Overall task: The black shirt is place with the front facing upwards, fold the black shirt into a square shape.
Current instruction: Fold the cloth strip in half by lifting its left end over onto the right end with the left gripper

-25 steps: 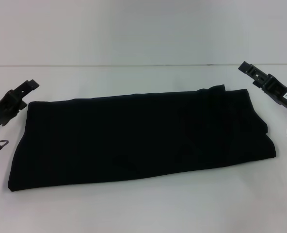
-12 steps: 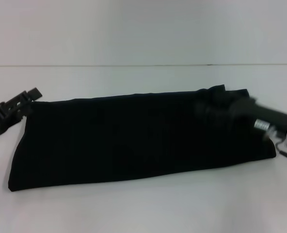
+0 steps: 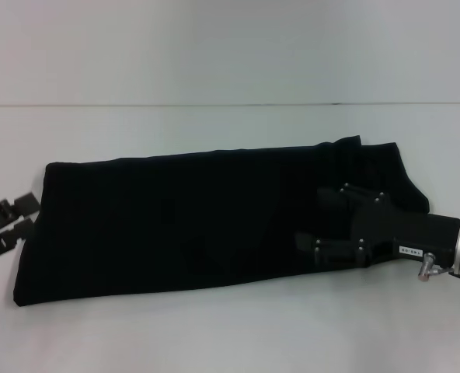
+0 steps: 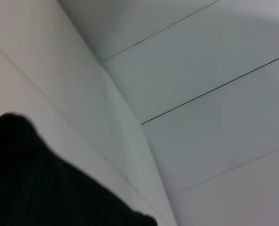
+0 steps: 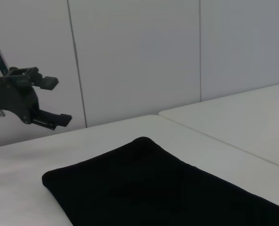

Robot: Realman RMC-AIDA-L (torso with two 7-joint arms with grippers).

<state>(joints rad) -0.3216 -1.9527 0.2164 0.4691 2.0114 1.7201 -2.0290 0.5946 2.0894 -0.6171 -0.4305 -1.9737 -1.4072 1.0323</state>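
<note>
Over the right end of a long folded band, the cross fold is being set up.

From the head view, the black shirt (image 3: 214, 217) is seen lying on the table (image 3: 230, 334) as a long strip, plain side up; the right hand (image 3: 329, 219) is spread wide above its right part, fingers parted and grasping nothing, while the left hand (image 3: 22, 214) sits released just off the strip's left end. From the left wrist view, only a dark edge of cloth is shown beside bare table. From the right wrist view, the left hand is seen raised and unclenched beyond the far end. Next, an end must be pinched and carried across toward the other.
</note>
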